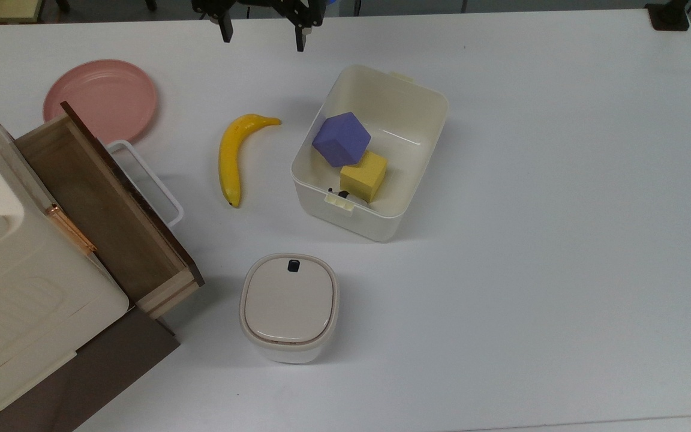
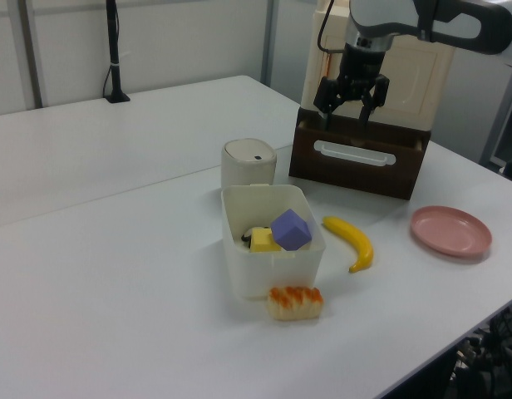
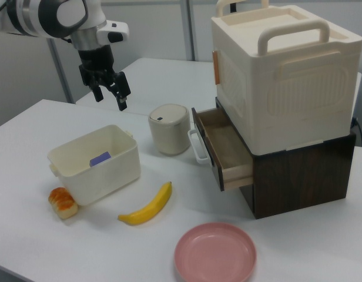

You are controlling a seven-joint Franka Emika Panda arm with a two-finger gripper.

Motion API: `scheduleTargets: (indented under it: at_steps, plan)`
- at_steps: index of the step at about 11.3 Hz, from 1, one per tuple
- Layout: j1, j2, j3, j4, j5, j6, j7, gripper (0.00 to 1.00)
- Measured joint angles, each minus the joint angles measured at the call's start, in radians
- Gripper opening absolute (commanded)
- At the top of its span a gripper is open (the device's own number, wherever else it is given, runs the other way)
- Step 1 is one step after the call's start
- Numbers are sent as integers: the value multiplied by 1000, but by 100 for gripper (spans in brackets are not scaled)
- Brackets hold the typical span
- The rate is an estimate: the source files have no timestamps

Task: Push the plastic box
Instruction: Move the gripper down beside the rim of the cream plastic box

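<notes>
A: White tabltop [image 1: 531,240] carries everything; where is the plastic box [image 1: 423,114]?

B: Just beside the banana [image 1: 230,157], with a purple cube [image 1: 341,138] and a yellow cube [image 1: 363,175] inside.

A: And the gripper [image 1: 261,33]?

B: It hangs high above the box, well apart, fingers spread.

A: How to push well?

B: I think: descend beside one wall, touch it low and centred, move slowly, so the box does not turn.

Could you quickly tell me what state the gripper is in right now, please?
Gripper: open, holding nothing, hanging in the air clear of the plastic box.
</notes>
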Motion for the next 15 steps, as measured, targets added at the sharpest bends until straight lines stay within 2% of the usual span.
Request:
scheduleTargets:
  at_steps: [6,12,13,15]
  plan:
    - [-23,21,-15,56,0,-48,-18,100]
    - [-17,51,-5,49,0,-29,-37,100]
    - [-15,41,-3,24,0,7,-73,100]
    - [-15,8,-3,-34,0,43,-227,100]
